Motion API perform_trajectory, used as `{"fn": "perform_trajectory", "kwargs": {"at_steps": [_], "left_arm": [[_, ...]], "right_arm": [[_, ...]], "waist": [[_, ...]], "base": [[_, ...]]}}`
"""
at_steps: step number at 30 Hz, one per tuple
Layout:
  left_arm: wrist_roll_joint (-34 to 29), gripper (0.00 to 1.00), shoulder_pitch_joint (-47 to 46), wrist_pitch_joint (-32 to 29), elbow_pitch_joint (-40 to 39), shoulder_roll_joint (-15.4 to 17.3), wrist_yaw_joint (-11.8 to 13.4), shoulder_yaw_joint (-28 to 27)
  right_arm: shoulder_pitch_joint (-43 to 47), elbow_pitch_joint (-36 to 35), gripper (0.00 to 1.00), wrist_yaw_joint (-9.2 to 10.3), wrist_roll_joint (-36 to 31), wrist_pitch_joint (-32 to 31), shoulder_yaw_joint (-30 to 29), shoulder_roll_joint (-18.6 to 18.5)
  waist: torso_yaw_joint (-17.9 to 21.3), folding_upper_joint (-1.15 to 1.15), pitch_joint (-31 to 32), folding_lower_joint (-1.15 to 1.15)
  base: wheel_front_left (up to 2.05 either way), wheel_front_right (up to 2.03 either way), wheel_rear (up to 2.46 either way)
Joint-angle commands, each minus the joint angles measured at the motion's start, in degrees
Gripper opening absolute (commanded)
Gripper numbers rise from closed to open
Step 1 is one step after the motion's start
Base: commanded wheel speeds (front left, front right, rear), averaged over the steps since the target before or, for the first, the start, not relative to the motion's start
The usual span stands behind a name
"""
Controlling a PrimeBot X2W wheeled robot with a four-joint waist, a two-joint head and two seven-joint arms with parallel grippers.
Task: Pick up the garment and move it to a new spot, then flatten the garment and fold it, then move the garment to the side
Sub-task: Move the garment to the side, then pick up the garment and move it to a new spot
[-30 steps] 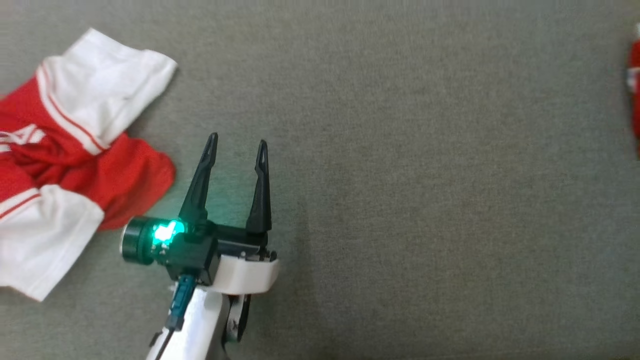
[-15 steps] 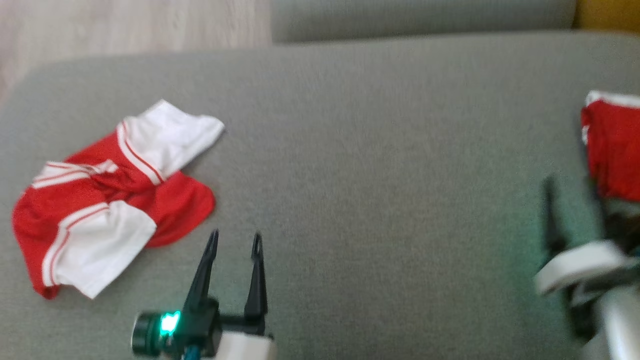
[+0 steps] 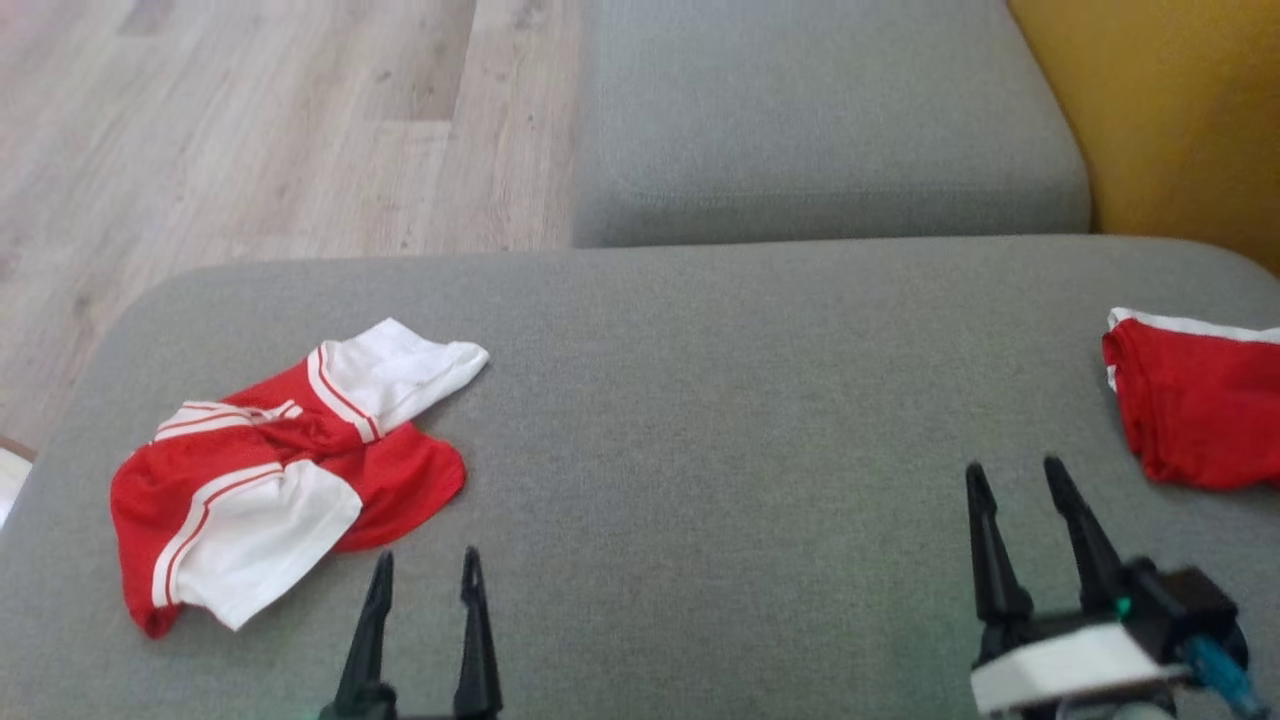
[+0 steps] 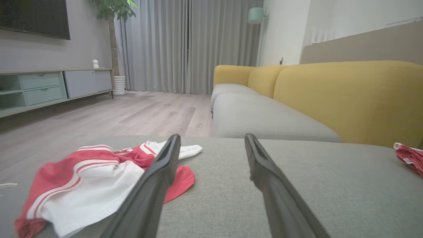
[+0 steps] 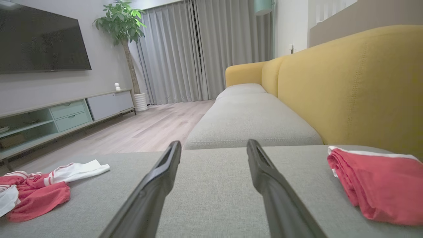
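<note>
Two pairs of dark fingers hang spread and empty over the grey sofa seat as I hold the rig at its near edge. My left gripper sits just beside the crumpled red-and-white jersey, which lies heaped at the seat's left end with its white sleeves bunched over the red body. I judge that arm best placed to take it first. My right gripper hovers near a folded red garment at the right end, apart from it; that piece looks already set aside. Between them the weave lies bare, room enough, I reckon, for spreading and folding. Beyond are a second grey cushion, a yellow backrest and a pale plank floor. The right wrist view adds a wall television, a potted tree, grey curtains and a low cabinet.
</note>
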State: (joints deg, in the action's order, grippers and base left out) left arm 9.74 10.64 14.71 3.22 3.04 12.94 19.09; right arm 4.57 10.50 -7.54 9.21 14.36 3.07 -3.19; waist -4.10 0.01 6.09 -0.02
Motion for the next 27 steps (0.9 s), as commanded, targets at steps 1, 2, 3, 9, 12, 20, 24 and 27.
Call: {"fn": "perform_trajectory", "kwargs": {"at_steps": [1,2,3,9,12,20,24,27], "left_arm": [[-0.1,1.00,-1.0,0.3,-2.5,-0.2,0.5,-2.2],[-0.2,1.00,-0.4,0.3,-3.1,-0.2,0.5,-2.3],[-0.2,1.00,0.3,0.3,-3.6,-0.2,0.4,-2.4],[-1.2,1.00,4.2,0.3,-5.1,-0.2,-1.0,-3.2],[-1.8,1.00,4.9,0.3,-5.0,-0.2,-1.7,-3.6],[-2.3,1.00,4.9,0.3,-4.0,-0.2,-2.6,-4.3],[-2.4,1.00,4.7,0.3,-3.7,-0.2,-2.7,-4.7],[-2.5,1.00,4.6,0.3,-3.4,-0.2,-2.8,-5.1]], "right_arm": [[-0.3,-2.3,1.00,0.05,0.4,0.6,1.1,0.0],[0.8,-3.0,1.00,0.05,0.5,0.6,1.1,0.0],[2.0,-3.4,1.00,0.05,0.5,0.6,1.0,0.0],[7.8,-3.1,1.00,0.05,-0.8,0.6,1.2,0.1],[9.0,-3.3,1.00,0.05,-0.9,0.6,0.4,0.2],[9.6,-3.7,1.00,0.05,-1.4,0.6,-0.3,0.3],[9.5,-3.6,1.00,0.05,-1.5,0.6,-0.2,0.3],[9.7,-3.5,1.00,0.05,-1.7,0.6,-0.1,0.3]], "waist": [[0.1,-0.01,0.9,0.02],[0.1,-0.01,1.2,0.02],[0.0,-0.01,1.5,0.02],[-0.3,-0.01,2.8,0.02],[-0.3,-0.01,3.1,0.02],[-0.7,-0.01,3.4,0.02],[-0.9,-0.01,3.5,0.02],[-1.1,-0.01,3.5,0.02]], "base": [[0.00,0.00,0.00],[0.00,0.00,0.00],[0.00,0.00,0.00],[0.00,0.00,0.00],[0.00,0.00,0.00],[0.00,0.00,0.00],[0.00,0.00,0.00],[0.00,0.00,0.00]]}}
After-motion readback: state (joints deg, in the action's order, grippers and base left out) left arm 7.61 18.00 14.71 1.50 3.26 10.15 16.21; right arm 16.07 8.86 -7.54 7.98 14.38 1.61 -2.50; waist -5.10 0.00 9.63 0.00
